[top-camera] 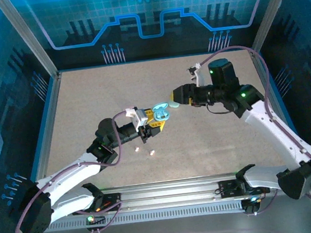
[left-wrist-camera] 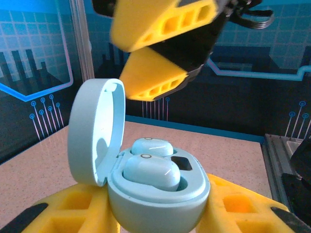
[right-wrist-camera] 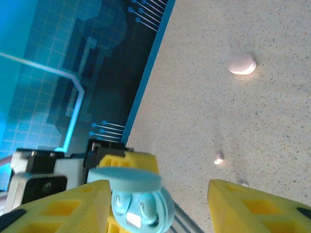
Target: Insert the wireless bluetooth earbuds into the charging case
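Now, earbuds (left-wrist-camera: 148,170) seated, open charging case (left-wrist-camera: 158,201) in left claw (top-camera: 155,122)

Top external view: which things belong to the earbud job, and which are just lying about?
In the job: open light blue charging case, clamped in the left gripper; two light blue earbuds seated in it; right gripper, open, just beside it.
Lying about: small pale pieces loose on the table, apart from both grippers, possibly more earbuds.
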Robot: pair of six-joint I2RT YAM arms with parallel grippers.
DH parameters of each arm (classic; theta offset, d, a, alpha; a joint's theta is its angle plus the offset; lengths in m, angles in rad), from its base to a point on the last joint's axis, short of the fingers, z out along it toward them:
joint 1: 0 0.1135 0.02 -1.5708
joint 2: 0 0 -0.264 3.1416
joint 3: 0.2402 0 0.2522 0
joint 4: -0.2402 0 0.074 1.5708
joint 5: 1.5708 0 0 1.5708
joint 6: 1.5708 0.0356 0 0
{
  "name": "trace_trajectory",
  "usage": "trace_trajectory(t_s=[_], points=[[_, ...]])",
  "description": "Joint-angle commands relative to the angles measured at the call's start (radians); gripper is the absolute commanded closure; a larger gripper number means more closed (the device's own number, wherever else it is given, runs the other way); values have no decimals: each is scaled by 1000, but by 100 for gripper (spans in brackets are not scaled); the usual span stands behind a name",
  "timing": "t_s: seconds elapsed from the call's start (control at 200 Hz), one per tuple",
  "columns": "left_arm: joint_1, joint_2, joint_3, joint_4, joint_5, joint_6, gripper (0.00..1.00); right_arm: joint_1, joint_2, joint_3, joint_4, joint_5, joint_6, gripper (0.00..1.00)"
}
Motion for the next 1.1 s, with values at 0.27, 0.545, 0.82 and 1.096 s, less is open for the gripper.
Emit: trace_trajectory(t_s=[0.27, 0.545, 0.82, 1.096], points=[[-11, -13, 42, 21, 29, -4, 72, 23, 149, 120, -91, -37, 5, 42], [-10, -7, 41, 44, 1, -10, 72, 30, 139, 91, -111, -127, -45, 44], [-11, -1, 39, 64, -6, -22, 72, 19, 66, -21, -51, -227, -32, 46], [-11, -2, 40, 78, -2, -30, 72, -29, 7, -162, 132, -357, 79, 44]])
